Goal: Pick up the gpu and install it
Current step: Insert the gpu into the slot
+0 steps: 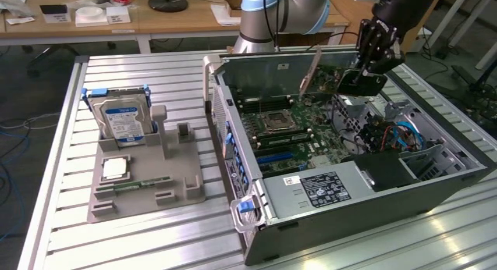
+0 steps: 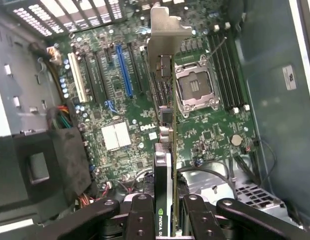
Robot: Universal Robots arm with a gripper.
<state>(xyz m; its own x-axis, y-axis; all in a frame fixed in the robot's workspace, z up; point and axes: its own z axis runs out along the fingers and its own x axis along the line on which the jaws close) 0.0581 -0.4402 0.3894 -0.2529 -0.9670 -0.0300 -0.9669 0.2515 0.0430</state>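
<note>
While the arm hangs over the open computer case [image 1: 353, 215], its gripper [image 1: 359, 79] is clamped on the gpu [image 1: 325, 78], holding the card on edge above the motherboard [image 1: 291, 139] and clear of it; in the wrist view the black fingers [image 2: 140, 220] press against both faces of the gpu [image 2: 167, 120], which runs away from the camera edge-on, its metal bracket [image 2: 164, 30] at the far end; the card's lower edge seems to hover above the board near the CPU socket [image 2: 195, 87] and not over the blue slot [image 2: 124, 70], though from this angle I cannot tell how close it is to any slot. In the exterior view the case lies on its side on the aluminium table [image 1: 116, 241], toward the exterior view's right; well apart, toward the exterior view's left, a grey holder [image 1: 178, 191] carries the hard drive [image 1: 124, 121] standing upright and a narrow memory stick [image 1: 144, 184] lying flat.
</note>
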